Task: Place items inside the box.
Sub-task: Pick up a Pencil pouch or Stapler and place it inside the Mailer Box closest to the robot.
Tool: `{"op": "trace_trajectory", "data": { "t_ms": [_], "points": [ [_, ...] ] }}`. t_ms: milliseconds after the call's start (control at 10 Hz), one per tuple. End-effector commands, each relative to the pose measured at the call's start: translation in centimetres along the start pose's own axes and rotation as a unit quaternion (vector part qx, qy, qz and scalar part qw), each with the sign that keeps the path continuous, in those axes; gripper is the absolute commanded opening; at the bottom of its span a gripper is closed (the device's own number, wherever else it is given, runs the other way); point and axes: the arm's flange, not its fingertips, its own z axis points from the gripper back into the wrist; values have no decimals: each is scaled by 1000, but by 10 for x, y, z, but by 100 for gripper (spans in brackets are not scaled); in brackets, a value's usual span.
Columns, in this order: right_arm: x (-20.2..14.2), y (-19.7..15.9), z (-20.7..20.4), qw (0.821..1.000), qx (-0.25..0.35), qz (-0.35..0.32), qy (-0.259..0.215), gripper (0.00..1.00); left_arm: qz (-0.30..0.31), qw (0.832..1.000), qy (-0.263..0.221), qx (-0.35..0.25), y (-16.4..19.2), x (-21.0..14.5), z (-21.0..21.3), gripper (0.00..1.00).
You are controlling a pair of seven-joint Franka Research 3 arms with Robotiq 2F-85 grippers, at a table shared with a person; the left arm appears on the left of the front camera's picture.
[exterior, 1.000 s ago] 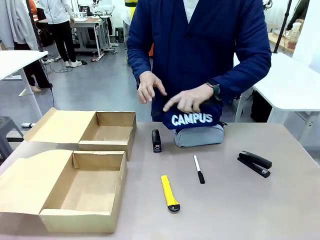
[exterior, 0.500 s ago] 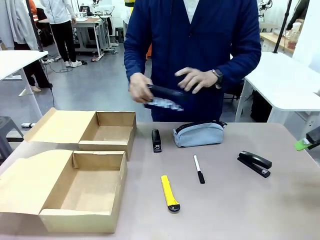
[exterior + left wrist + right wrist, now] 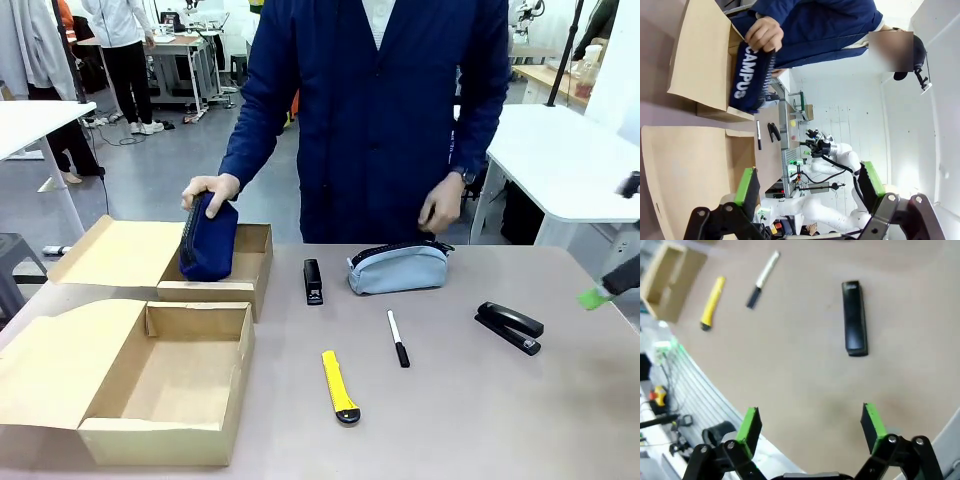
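Step in hand: the person's hand (image 3: 210,190) holds the navy "CAMPUS" pouch (image 3: 208,240) on end at the far box (image 3: 120,250), upper left of the front view. I judge that the pouch is going in.
Other hand: the person's second hand (image 3: 440,205) hangs just above the grey-blue pouch (image 3: 398,270), centre of the frame. I cannot tell whether they touch.
On the table: a small black stapler (image 3: 313,282) stands just left of the grey-blue pouch. The marker (image 3: 398,338) and the yellow knife (image 3: 340,386) lie lower centre, and the larger black stapler (image 3: 510,327) lies centre right. The near box (image 3: 165,440) stands open at lower left.
Right gripper (image 3: 810,422): jaws spread wide with nothing between them, above bare table. The larger stapler lies ahead, upper right in its wrist view.
Left gripper (image 3: 807,182): jaws spread and holding nothing, well apart from both boxes.
Next move, as a judgement: the larger stapler looks nearest the right gripper. A pick would call for coming down over it, setting the jaws across its narrow body, closing, then a long carry leftward to a box.
Hard to make out: the far box's wall hides its floor, so I cannot tell whether the pouch rests on it. The frame's right edge cuts off the right arm in the front view. The right wrist view is blurred.
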Motion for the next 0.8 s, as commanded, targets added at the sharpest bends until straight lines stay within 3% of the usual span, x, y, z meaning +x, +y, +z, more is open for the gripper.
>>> {"op": "trace_trajectory", "data": {
  "t_ms": [0, 400, 500, 700],
  "points": [
    [25, -1, -33, 995, -55, 65, 45, 100, -10, 1000, 3, -4, -1, -2, 1, 100],
    [69, -7, -113, 979, -108, 130, 116, 100, -10, 1000, 3, -4, -1, -2, 1, 100],
    [76, -12, -131, 976, -140, 128, 108, 100, -10, 1000, 3, -4, -1, -2, 1, 100],
    [87, -23, -158, 976, -149, 128, 93, 100, -10, 1000, 3, -4, -1, -2, 1, 100]
  ]
}}
